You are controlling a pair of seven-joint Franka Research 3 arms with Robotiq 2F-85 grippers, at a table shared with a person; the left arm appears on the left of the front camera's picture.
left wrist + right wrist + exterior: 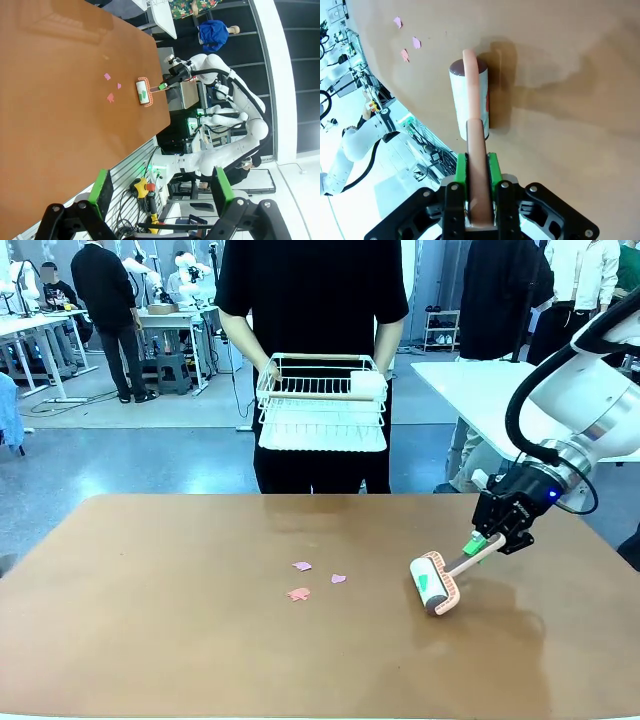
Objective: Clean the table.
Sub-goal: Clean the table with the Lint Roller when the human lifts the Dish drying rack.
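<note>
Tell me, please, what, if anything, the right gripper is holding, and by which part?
The right gripper holds a lint roller, jaws shut on the end of its pink handle; the roll rests on the table.

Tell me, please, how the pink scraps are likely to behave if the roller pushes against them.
The pink scraps look thin, small and flat, so they are probably very light and floppy. On the smooth, glossy table they may slide or flutter away rather than stay put. Rolling the lint roller over them should pick them up easily.
</note>
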